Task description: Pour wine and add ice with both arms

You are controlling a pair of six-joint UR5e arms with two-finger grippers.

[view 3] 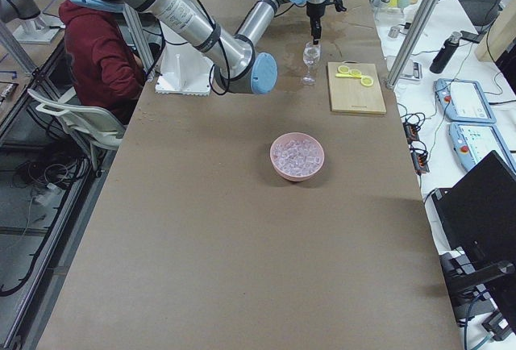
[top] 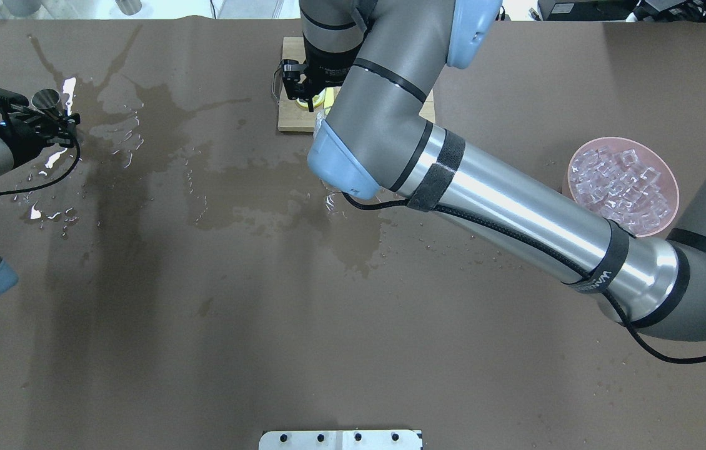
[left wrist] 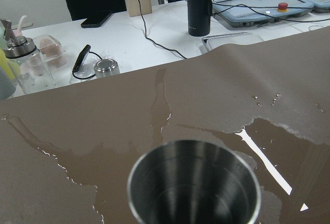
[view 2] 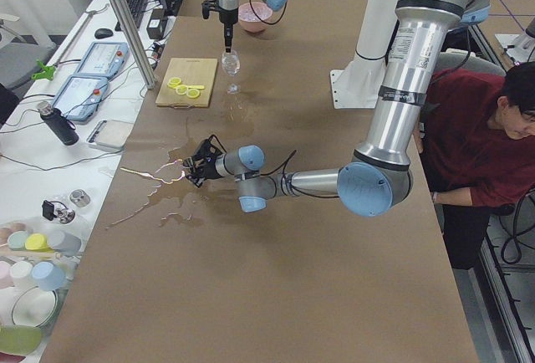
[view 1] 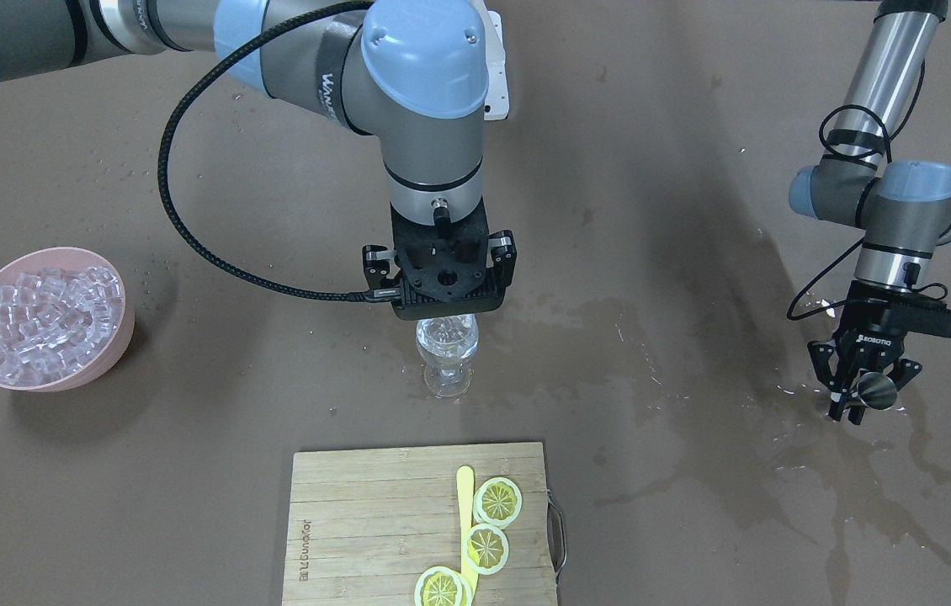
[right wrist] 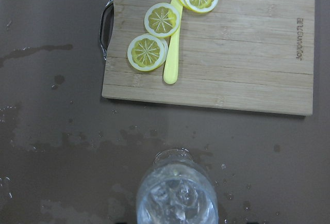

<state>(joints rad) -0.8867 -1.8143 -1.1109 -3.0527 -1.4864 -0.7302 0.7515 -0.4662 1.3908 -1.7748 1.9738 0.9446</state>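
You've got the right gripper [view 1: 444, 299] vertical over the clear stemmed glass [view 1: 446, 358], jaws open. The left gripper [view 1: 863, 401], well apart from the glass, is clenching the small steel jigger [view 1: 877, 390].

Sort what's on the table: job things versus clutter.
Job: glass, ice, pink bowl, jigger in the left gripper.
Clutter: board, lemon slices, yellow stick, spilled puddles.
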